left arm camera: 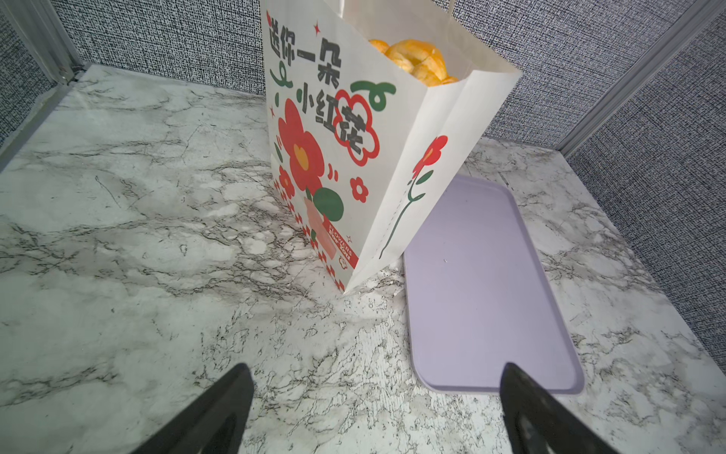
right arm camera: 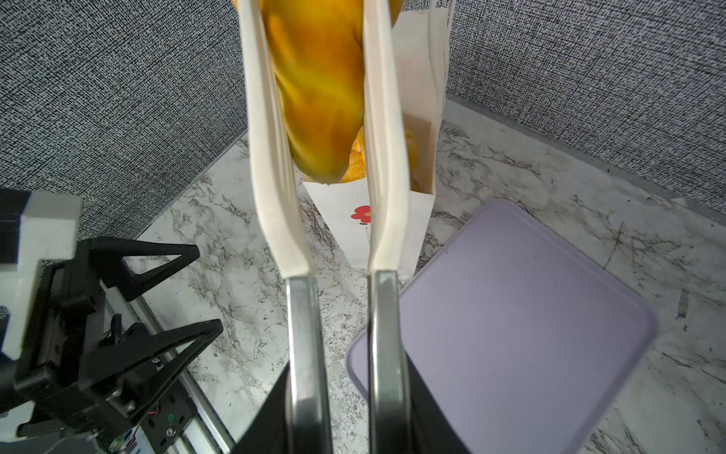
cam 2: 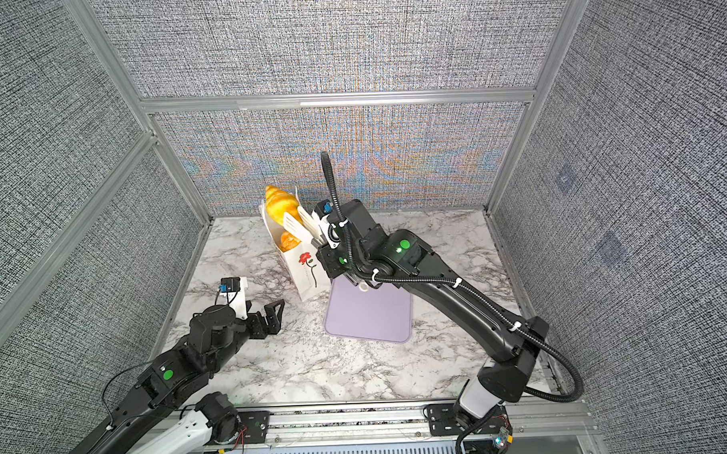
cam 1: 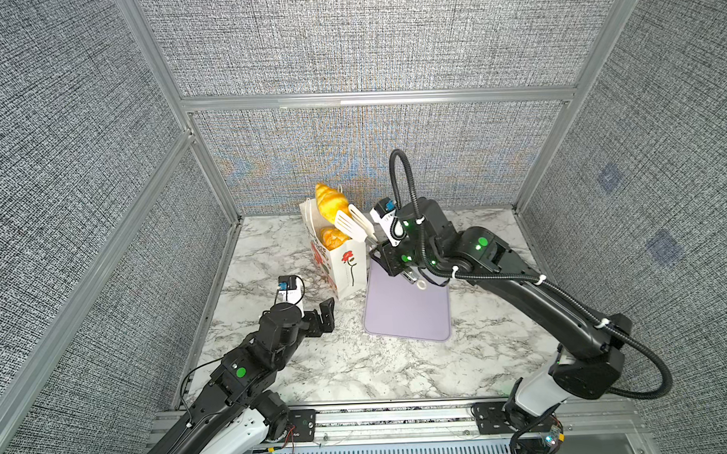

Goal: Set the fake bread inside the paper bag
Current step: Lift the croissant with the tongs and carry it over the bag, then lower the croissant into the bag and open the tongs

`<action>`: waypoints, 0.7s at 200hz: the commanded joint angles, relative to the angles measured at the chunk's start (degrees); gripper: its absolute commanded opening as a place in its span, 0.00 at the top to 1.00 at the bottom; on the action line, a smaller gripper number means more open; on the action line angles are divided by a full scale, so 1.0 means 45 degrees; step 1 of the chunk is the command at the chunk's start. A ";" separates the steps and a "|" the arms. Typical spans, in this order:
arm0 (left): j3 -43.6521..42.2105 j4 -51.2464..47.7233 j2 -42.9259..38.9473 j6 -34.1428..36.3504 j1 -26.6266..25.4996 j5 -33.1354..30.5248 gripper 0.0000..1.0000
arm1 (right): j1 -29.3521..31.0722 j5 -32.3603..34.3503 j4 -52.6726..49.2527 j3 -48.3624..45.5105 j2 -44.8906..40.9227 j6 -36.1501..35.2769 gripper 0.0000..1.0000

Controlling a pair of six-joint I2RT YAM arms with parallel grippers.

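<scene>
Counted: one paper bag [cam 1: 348, 270], one lilac tray [cam 1: 406, 314], one pair of white tongs [cam 1: 344, 225], one croissant [cam 1: 329, 202] above the bag, more bread [cam 1: 333, 236] inside, number indeterminate.

Bright, even, diffuse light falls from above in all 4 views, so the marble table [cam 1: 358, 373] carries only faint, soft-edged shadows under the arms and a mild sheen, with no hard glare. In both top views the woven back wall [cam 1: 376, 169] breaks into coloured moiré ripples, and the wide lens bows the aluminium frame posts [cam 1: 147, 48] toward the edges. In the right wrist view the croissant [right arm camera: 318, 90], close to the lens, is smeared and soft and the white tongs [right arm camera: 271, 157] look slightly overexposed, while the left wrist view is sharp on the paper bag [left arm camera: 353, 157].
</scene>
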 commanded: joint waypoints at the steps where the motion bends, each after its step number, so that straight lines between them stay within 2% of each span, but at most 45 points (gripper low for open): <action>1: -0.0029 -0.0304 -0.0071 -0.0033 0.0009 -0.0111 0.01 | -0.0056 0.0101 0.0648 0.0276 0.0373 0.0379 0.63; 101: -0.0247 -0.0558 -0.0492 -0.0072 0.0001 -0.0293 0.01 | -0.0549 -0.0184 0.0165 0.2299 0.2832 0.0590 0.62; 140: -0.0389 -0.0530 -0.0629 -0.0092 0.0015 -0.0311 0.01 | -0.0558 0.0446 -0.0552 0.3383 0.3833 0.0499 0.61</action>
